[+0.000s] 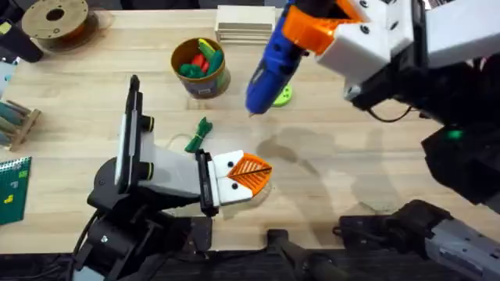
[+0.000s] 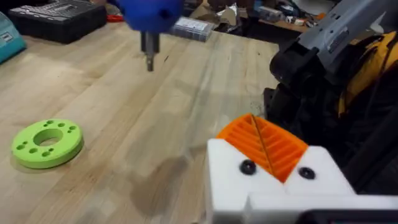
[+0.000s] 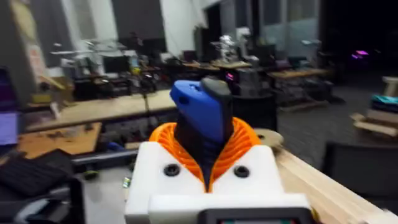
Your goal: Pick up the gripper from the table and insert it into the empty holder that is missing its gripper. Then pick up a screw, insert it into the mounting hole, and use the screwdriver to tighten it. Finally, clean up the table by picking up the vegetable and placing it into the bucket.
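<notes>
We find the right claw [image 3: 205, 163] raised above the counter [image 1: 351, 148], clamped on the screwdriver [image 1: 269, 66], tip pointing down near the lime-green disc [image 1: 282, 95]. The left claw [image 1: 251, 173] rests low on the counter, pads pressed together, holding nothing. The vegetable [image 1: 199, 134] lies just behind it, the bucket [image 1: 200, 69] beyond.

My left pincer [image 1: 248, 176] lies low over the counter [image 1: 351, 156], orange pads pressed together. My right pincer [image 1: 308, 31] hangs raised, clamped around the screwdriver [image 1: 269, 66].
</notes>
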